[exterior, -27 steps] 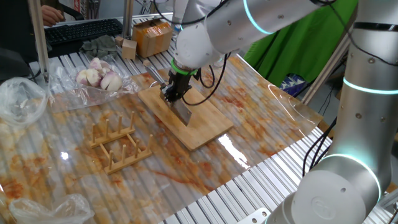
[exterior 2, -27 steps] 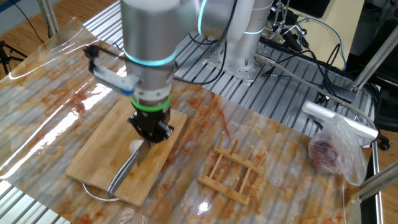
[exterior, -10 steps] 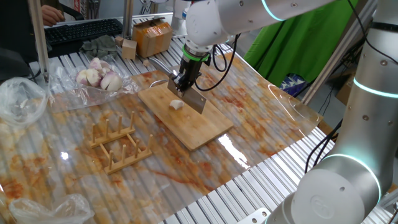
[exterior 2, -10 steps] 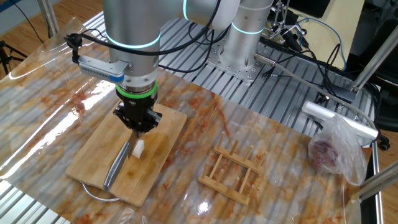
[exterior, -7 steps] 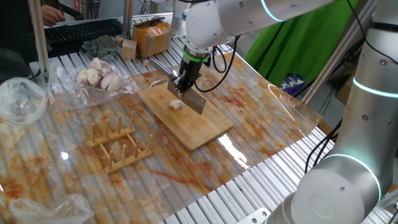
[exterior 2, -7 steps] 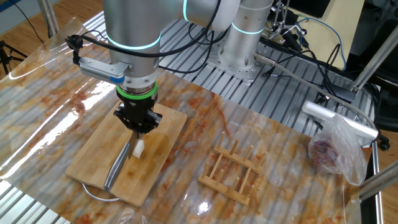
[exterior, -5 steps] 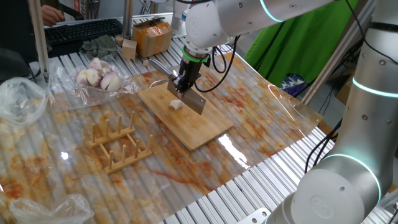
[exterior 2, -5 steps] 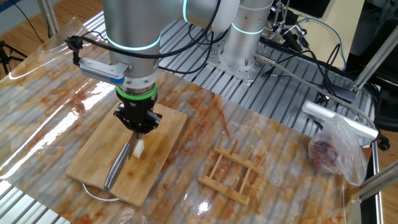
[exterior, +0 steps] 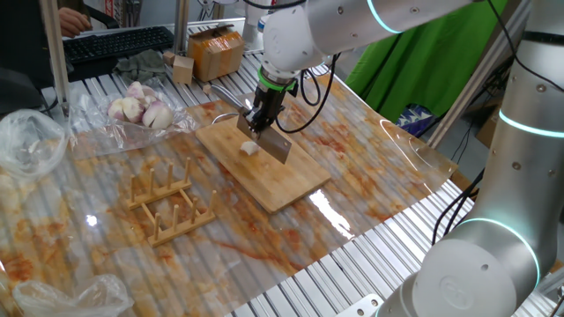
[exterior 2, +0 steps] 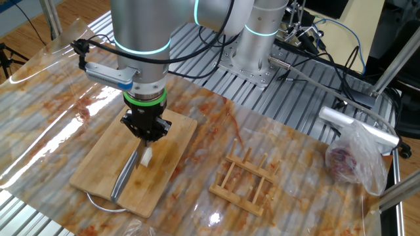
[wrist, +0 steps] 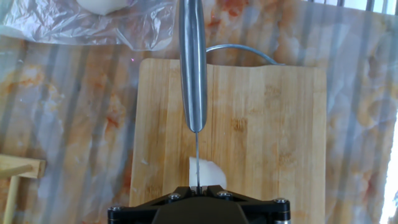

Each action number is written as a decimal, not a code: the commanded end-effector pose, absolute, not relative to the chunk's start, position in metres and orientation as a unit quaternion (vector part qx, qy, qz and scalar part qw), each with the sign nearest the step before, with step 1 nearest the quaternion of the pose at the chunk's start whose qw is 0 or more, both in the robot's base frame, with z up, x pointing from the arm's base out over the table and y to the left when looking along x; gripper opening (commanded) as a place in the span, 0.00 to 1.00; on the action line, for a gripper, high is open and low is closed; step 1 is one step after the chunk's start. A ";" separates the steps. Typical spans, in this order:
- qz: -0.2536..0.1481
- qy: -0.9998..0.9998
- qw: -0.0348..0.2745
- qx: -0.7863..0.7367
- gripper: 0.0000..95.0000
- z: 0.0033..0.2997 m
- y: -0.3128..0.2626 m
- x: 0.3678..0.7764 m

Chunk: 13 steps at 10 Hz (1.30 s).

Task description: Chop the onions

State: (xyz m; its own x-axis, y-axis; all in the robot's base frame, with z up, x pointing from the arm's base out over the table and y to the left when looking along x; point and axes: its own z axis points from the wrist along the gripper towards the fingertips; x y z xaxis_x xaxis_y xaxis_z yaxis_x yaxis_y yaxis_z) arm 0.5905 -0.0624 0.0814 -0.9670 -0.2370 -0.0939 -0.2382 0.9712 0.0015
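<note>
A small pale white onion chunk lies on the wooden cutting board; it also shows in the other fixed view and in the hand view. My gripper is shut on a knife and holds it just above the board, the blade over the chunk. In the other fixed view the gripper hangs above the chunk with the knife's handle pointing toward the board's near end. In the hand view the blade runs edge-on above the chunk.
A plastic bag with whole pinkish onions lies at the back left. A wooden rack stands left of the board, and shows in the other fixed view. A cardboard box is behind. A clear sheet covers the table.
Since 2.7 s ago the gripper has lifted the knife off the board and moved back, uncovering the onion chunk. Over the last second almost nothing has moved.
</note>
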 end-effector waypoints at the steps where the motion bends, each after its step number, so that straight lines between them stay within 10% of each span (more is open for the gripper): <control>1: 0.005 0.992 0.047 -0.119 0.00 0.079 -0.063 0.590; 13: 0.008 0.992 0.055 -0.117 0.00 0.065 -0.062 0.589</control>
State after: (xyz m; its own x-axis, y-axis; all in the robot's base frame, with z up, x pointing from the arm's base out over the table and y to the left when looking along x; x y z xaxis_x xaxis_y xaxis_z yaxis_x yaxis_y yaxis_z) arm 0.5886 -0.0626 0.0684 -0.9673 -0.2282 -0.1111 -0.2298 0.9732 0.0018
